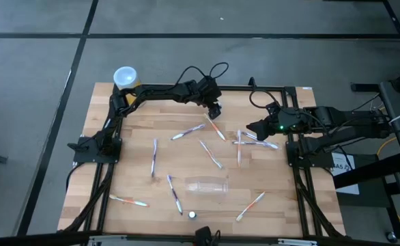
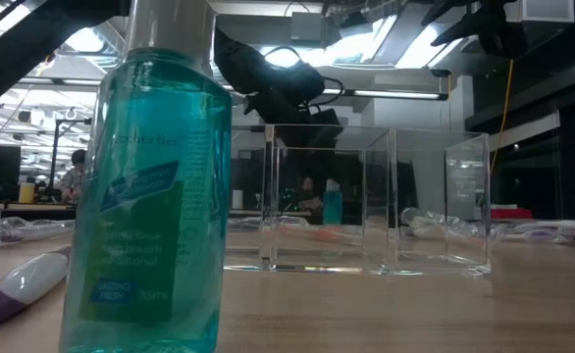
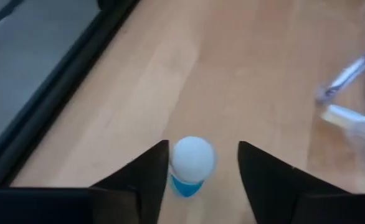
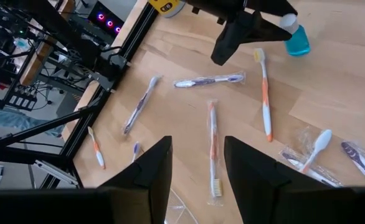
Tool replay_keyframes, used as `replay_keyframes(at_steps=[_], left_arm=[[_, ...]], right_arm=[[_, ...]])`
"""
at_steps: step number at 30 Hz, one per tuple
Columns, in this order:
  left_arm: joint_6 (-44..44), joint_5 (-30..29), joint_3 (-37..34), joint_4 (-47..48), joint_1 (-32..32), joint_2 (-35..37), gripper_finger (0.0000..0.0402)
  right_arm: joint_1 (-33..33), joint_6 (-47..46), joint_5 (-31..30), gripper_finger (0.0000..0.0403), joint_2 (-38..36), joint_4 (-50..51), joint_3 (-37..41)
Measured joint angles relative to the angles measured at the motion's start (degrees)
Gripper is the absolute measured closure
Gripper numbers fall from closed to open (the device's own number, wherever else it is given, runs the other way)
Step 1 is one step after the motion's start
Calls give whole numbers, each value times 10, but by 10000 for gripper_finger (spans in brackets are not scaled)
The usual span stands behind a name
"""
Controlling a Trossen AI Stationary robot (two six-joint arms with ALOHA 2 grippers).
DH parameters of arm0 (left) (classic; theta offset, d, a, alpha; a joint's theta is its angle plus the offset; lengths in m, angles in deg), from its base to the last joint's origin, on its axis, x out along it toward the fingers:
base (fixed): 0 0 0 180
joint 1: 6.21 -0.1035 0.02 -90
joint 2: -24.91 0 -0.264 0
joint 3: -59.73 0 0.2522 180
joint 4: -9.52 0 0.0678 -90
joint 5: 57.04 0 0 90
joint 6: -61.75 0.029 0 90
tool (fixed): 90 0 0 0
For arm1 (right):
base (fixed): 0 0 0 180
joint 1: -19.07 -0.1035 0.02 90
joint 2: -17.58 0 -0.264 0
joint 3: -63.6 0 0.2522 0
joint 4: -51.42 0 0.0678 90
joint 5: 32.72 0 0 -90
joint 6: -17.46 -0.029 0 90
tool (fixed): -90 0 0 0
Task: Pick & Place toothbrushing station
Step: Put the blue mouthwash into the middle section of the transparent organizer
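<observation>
At the front edge of the table (image 1: 282,205) a small teal bottle (image 1: 192,214) stands upright with its white cap on. In the low view it fills the foreground, and a purple-ended toothbrush (image 2: 18,289) lies just beside it.

Two orange-ended toothbrushes (image 1: 127,201) lie flat near that front edge, one toward each side. Just behind the bottle stands the clear plastic holder (image 1: 207,186), whose see-through compartments look empty in the low view.

Past the holder, more toothbrushes (image 1: 210,154) are scattered flat over the middle of the table, some in clear wrappers. They are mostly apart, though a few cross on the right side.

The right gripper (image 1: 251,126) hovers over that right-hand cluster. Its fingers are spread and nothing is between them.

Farther back, the left gripper (image 1: 215,109) is down at a second teal bottle (image 3: 192,163), which stands upright on the wood near the far edge. Its fingers (image 3: 151,177) are parted, one on each side of the white cap. One finger is very close to the cap and a clear gap shows at the other, so the bottle is not clamped.

A yellow canister (image 1: 125,76) with a white lid stands at the far left corner.
</observation>
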Motion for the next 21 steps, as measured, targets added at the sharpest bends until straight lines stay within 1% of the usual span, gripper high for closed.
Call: replay_keyframes(at_steps=[2, 6, 12, 15, 18, 21], left_arm=[[-1, 16, 0, 1, 0, -2, 254], [-14, 22, 1, 11, -1, -5, 315], [-26, 19, 2, 13, -4, -4, 315], [-33, 21, 1, 28, -5, 3, 315], [-28, 17, -1, 50, -5, 19, 315], [-27, 16, -1, 66, -5, 56, 315]], right_arm=[[0, 0, 0, 254, 0, 0, 0], [0, 0, 0, 254, 0, -1, 0], [-1, 0, 0, 254, 0, -11, 0], [-3, 0, 0, 254, 0, -24, 0], [-12, 8, -6, 254, 0, -38, 0], [-25, 20, -32, 254, 0, -56, 0]])
